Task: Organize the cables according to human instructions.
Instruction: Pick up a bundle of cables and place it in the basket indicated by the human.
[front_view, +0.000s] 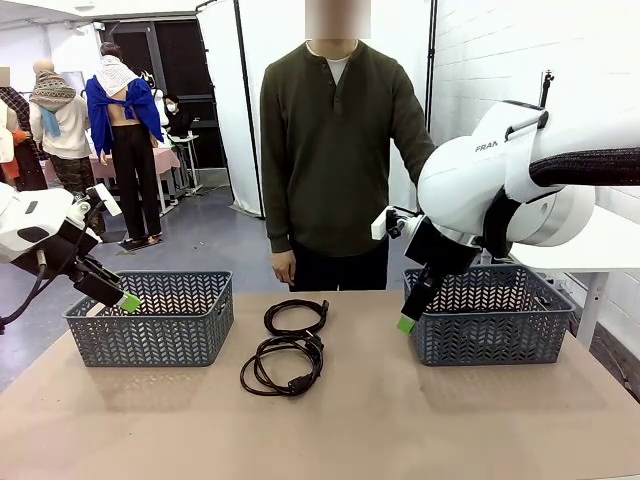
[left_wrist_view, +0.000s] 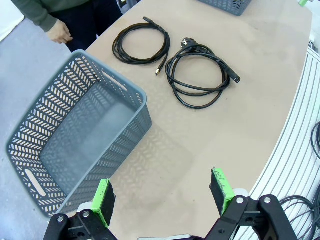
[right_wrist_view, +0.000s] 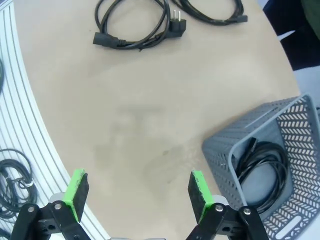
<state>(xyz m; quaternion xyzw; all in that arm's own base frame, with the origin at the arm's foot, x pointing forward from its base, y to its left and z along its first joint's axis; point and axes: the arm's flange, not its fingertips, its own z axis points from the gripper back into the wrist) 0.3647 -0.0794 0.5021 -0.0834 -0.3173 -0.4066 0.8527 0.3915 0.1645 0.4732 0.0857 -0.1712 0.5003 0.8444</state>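
Note:
Two black cables lie coiled mid-table: a slim coil farther from me and a thicker power cord with a plug nearer. Another black cable lies inside the right grey basket. The left grey basket looks empty. My left gripper hangs open by the left basket's near corner. My right gripper is open at the right basket's left side, holding nothing.
A person stands at the far table edge, with one hand hanging near the table. Bare tabletop stretches between the baskets and along the near side. Loose dark cords lie below the table edge.

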